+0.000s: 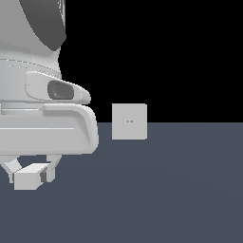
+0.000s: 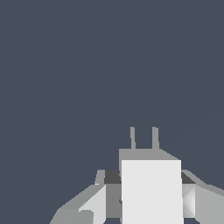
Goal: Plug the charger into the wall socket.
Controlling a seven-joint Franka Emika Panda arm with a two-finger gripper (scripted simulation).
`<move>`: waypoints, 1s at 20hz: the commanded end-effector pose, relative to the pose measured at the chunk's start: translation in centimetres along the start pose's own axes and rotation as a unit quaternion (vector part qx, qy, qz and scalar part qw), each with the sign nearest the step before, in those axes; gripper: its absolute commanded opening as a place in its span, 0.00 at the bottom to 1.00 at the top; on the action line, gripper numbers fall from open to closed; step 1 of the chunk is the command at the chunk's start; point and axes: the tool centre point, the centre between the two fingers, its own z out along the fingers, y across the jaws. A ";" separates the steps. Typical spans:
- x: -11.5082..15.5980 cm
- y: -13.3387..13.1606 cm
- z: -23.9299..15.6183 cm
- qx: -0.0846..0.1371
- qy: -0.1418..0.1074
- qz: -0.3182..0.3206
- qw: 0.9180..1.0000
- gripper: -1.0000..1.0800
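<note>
- At the exterior view's left, the large white robot arm (image 1: 42, 114) fills the near side, and its grey two-fingered gripper (image 1: 31, 174) hangs just above the dark grey-blue floor (image 1: 180, 190).
- The gripper is closed on the small off-white brick-shaped charger (image 1: 26, 179): a finger presses each side of the block, and the wrist view shows the same charger (image 2: 151, 192) clamped between the dark pads, its two thin grey prongs (image 2: 144, 138) pointing out ahead of the hand.
- To the right of the hand and farther back stands the upright off-white square wall socket (image 1: 129, 121), with two tiny yellowish dots at the centre of its face; it is well apart from the charger.
- The move, as I judge it, turns on this: the socket lies to the right and far from the held charger, so the prongs must be turned toward its face and lined up with the two dots.
- Whether the prongs already point at the socket cannot be told; the wrist view shows only bare floor ahead of them.
- The floor between hand and socket carries nothing in view, and the ground runs on to the exterior view's right.
</note>
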 end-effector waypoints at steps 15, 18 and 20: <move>4.1 10.8 -5.0 0.001 0.001 -0.009 1.000 0.00; 5.1 13.1 -6.0 0.001 0.001 -0.012 1.000 0.00; 5.6 14.4 -6.6 0.001 0.001 -0.013 1.000 0.00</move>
